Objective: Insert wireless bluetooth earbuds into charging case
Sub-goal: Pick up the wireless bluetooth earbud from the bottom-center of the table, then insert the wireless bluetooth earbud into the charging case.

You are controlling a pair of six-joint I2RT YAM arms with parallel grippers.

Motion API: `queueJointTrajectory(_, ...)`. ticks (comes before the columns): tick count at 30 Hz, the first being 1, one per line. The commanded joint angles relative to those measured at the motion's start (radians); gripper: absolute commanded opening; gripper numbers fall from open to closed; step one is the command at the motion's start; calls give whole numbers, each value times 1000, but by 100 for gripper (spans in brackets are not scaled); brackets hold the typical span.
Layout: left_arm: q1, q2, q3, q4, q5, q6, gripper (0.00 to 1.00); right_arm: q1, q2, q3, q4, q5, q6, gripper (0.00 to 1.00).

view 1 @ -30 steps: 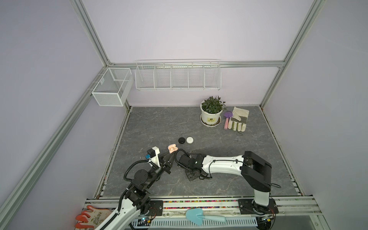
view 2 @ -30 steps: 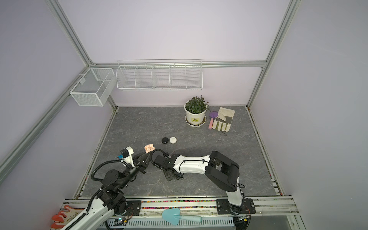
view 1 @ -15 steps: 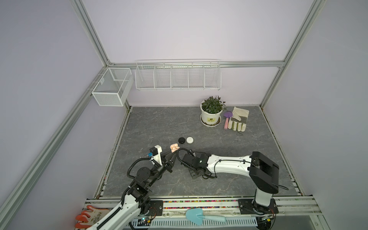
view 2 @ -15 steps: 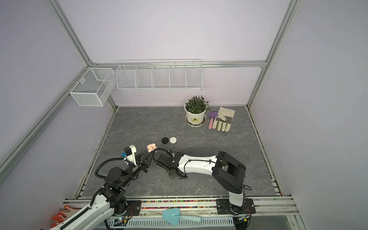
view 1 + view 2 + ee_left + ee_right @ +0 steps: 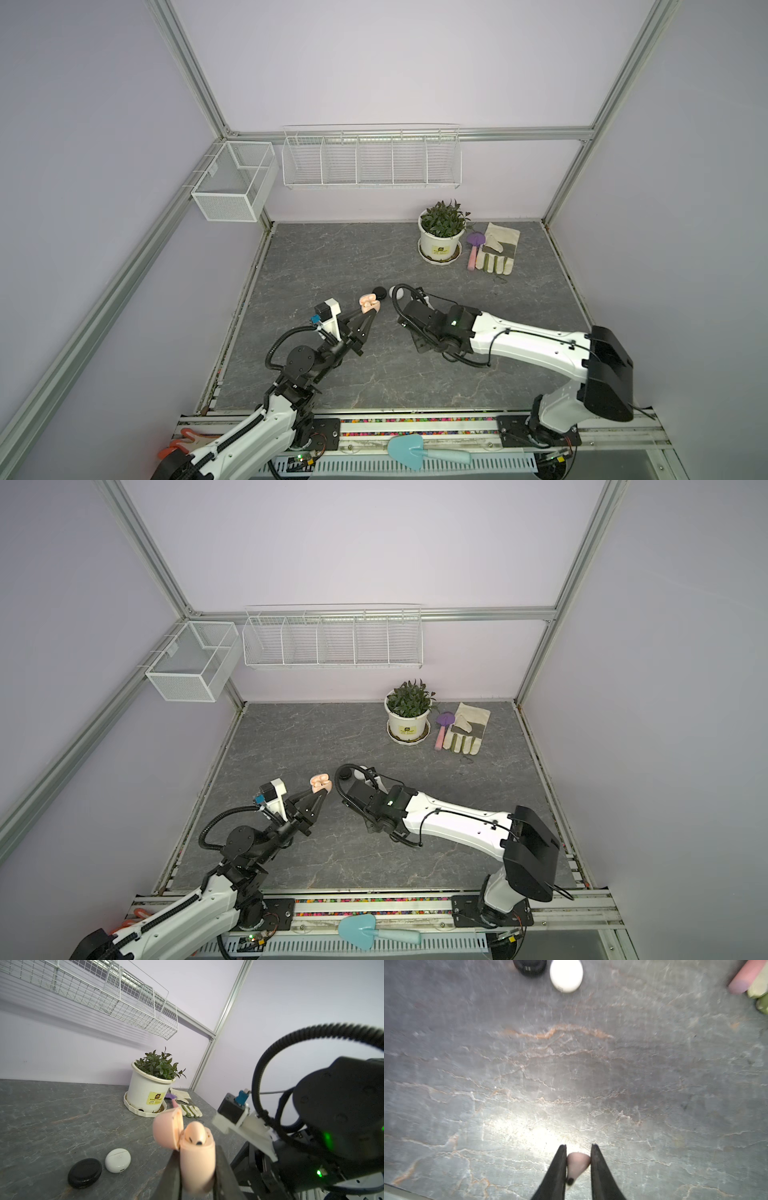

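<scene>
Earbud point(image 5: 578, 1162) between right jaws

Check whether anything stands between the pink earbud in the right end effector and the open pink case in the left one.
Nothing visible does. Only bare table shows between the earbud in the right end effector and the case, lid open, in the left end effector. The black puck and white puck lie farther back.

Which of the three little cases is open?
The pink case, held up in the left gripper: its lid is flipped back, with a pink earbud showing inside. The black case and the white case lie shut on the table.
</scene>
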Motion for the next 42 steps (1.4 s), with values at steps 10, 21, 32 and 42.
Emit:
queueJointTrajectory(10, 0, 281, 102, 380, 149, 48, 0, 62, -78, 304, -120, 228, -123, 23)
queueJointTrajectory(21, -1, 392, 168, 511, 249, 34, 0, 102, -11, 476, -14, 266, -247, 23)
queueJointTrajectory(32, -1, 380, 168, 510, 260, 22, 0, 128, 26, 496, 84, 267, -287, 23)
queueJointTrajectory(42, -1, 366, 169, 511, 262, 16, 0, 145, 41, 495, 137, 253, -296, 23)
